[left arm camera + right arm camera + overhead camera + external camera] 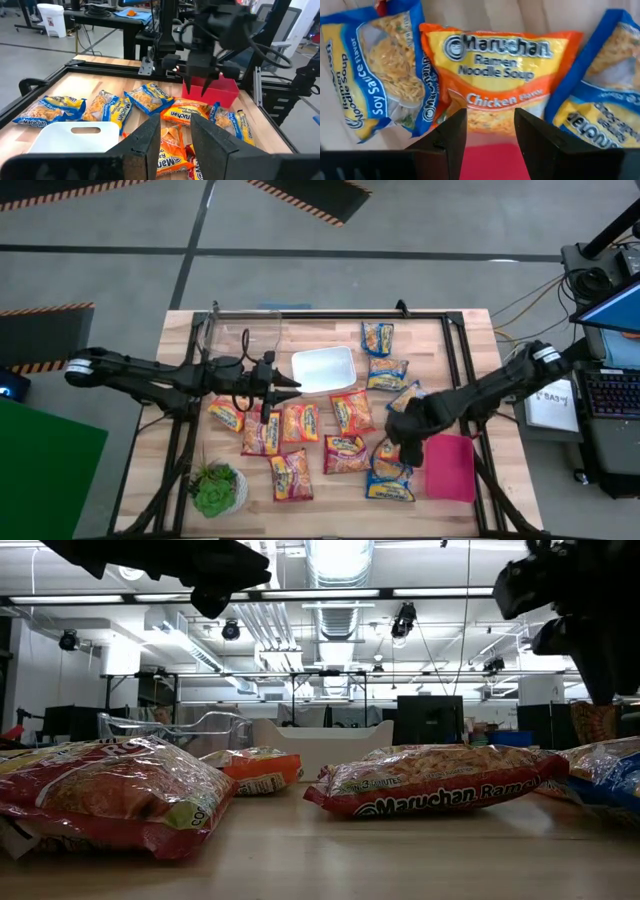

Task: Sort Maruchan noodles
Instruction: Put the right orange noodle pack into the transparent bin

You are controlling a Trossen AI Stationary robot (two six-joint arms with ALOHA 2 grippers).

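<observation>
Several Maruchan noodle packets lie flat on the wooden table (330,490): blue ones (387,373), orange ones (352,412) and red ones (290,475). My left gripper (290,387) is open and hovers level, pointing toward the table's right edge, beside the white bin (323,368). My right gripper (405,442) is open and points down above an orange Chicken packet (495,75). That packet lies between two blue packets (375,75) (600,100), next to the pink bin (450,467). In the low view only the left gripper hangs well above the packets (440,785).
A clear bin (240,335) stands at the table's far left corner. A small potted plant (215,490) sits at the near left. Black frame rails (460,370) run along the table's sides. Bare wood shows along the near edge.
</observation>
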